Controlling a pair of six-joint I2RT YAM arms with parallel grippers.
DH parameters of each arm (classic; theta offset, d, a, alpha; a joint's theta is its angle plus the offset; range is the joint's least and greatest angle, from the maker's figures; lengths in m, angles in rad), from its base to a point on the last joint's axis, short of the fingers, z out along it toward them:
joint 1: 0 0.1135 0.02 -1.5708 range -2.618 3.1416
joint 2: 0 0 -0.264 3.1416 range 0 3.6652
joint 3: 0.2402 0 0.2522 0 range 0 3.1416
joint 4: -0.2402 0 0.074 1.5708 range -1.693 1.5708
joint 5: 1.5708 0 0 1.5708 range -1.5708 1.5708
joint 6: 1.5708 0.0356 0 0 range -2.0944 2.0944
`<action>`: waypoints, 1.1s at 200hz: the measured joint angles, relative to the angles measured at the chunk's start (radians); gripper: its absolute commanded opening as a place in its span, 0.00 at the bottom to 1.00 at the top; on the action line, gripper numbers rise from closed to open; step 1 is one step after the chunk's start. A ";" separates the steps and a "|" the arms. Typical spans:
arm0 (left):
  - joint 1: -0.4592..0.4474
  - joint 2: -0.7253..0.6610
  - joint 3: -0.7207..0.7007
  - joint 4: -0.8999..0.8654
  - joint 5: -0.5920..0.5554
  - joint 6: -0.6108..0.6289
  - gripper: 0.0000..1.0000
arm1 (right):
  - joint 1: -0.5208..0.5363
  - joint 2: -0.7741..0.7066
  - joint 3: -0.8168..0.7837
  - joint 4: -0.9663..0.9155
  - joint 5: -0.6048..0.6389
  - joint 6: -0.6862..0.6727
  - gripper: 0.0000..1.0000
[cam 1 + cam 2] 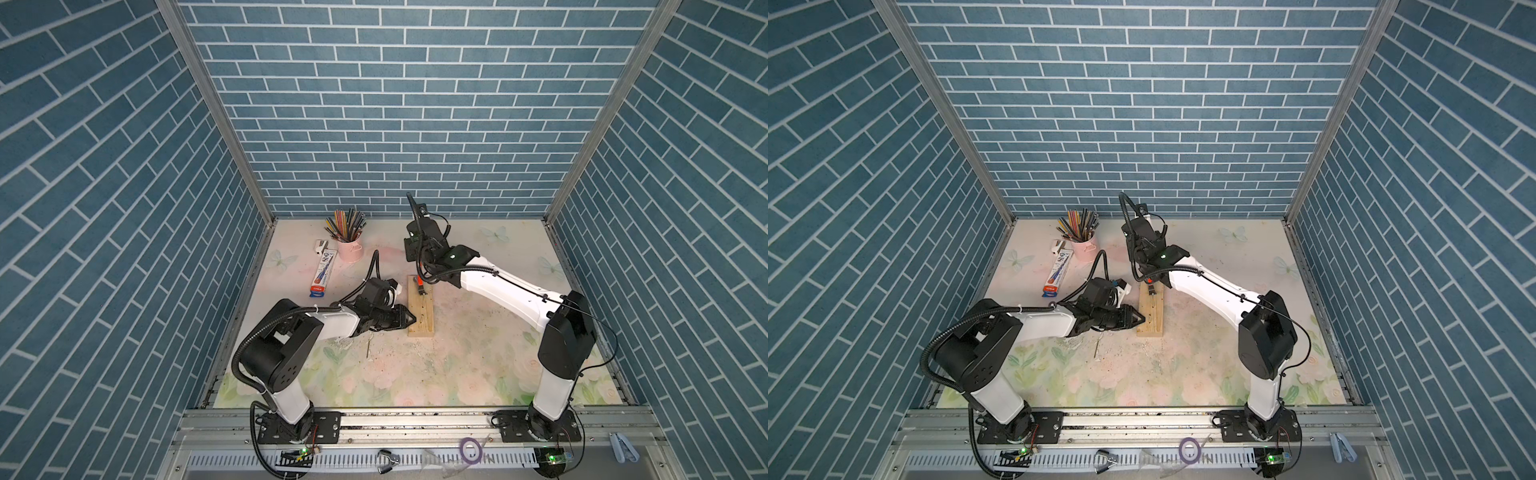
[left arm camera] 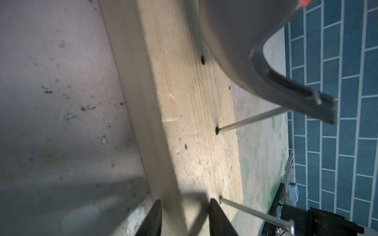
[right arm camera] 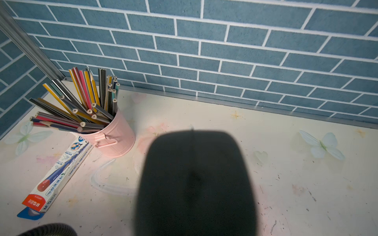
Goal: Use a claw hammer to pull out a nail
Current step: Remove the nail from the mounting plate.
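Near the middle of the floral table (image 1: 478, 353), a wooden block (image 1: 422, 318) lies flat, and the claw hammer (image 2: 235, 40) has its grey head over the block's far end. Its claw straddles a nail (image 2: 251, 118) whose shaft is mostly out of the wood. A second nail (image 2: 255, 214) stands just beside the left gripper (image 2: 185, 201). That gripper is closed partway on the block's edge, with one finger (image 2: 216, 216) on the top face and its partner at the side. The right gripper (image 1: 419, 270), largely hidden under its wrist, is clamped on the hammer's handle, whose black end blurs across the right wrist view. A pink bucket of pencils (image 3: 116, 141) and a pencil box (image 3: 57, 175) sit well apart from the block, toward the back wall.
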 measured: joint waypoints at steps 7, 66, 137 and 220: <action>0.000 0.000 0.001 -0.002 0.000 0.000 0.39 | -0.008 0.003 0.010 -0.009 -0.017 0.002 0.00; -0.001 0.002 0.020 -0.029 -0.010 0.012 0.40 | -0.058 0.028 0.063 -0.043 -0.101 -0.002 0.00; 0.003 0.003 0.069 -0.102 -0.062 0.026 0.58 | -0.098 0.072 0.151 -0.048 -0.176 -0.040 0.00; 0.004 -0.216 0.139 -0.148 -0.114 0.124 0.87 | -0.112 0.070 0.227 -0.020 -0.220 -0.092 0.00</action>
